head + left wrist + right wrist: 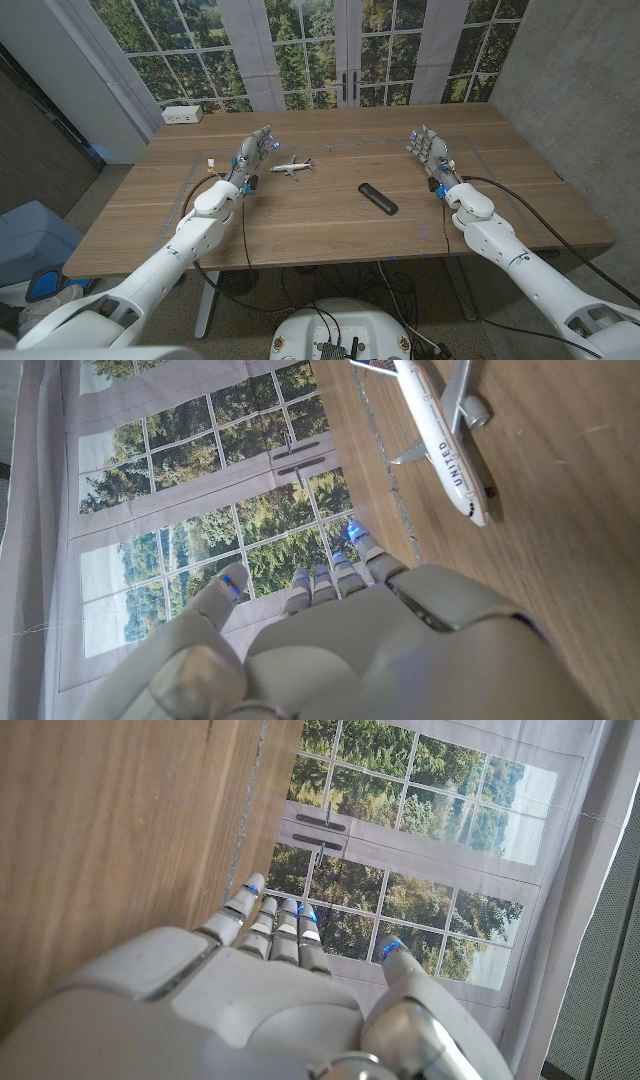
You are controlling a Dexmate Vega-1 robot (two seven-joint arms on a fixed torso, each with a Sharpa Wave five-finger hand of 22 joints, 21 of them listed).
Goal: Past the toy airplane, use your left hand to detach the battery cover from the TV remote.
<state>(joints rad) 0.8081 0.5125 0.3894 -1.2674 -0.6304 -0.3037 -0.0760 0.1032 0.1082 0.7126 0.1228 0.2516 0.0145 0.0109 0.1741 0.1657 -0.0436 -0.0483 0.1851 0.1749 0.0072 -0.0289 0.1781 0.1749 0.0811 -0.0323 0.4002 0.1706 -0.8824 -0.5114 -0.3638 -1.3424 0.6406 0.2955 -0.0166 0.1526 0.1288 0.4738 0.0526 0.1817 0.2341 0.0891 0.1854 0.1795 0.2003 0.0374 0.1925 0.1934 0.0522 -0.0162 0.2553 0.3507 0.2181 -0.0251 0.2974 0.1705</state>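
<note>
On the desk (300, 225), the toy airplane (291, 167) lies left of centre in the frame, the TV remote (378, 199) just right of centre and lower. The left robot hand (252, 152) stands just left of the airplane, the right robot hand (428, 150) at upper right. A box (183, 114) sits at the desk's upper-left corner.

Both white, segmented arms reach in from the near corners of the wooden bench (330, 225) and stretch toward its far edge. The left hand (255, 150) is raised over the bench's left half, holding nothing, its grey, blue-lit fingers (335, 575) extended and slightly apart. The right hand (430, 152) is raised likewise over the right half, empty, its fingers (270, 925) straight with the thumb set apart.
</note>
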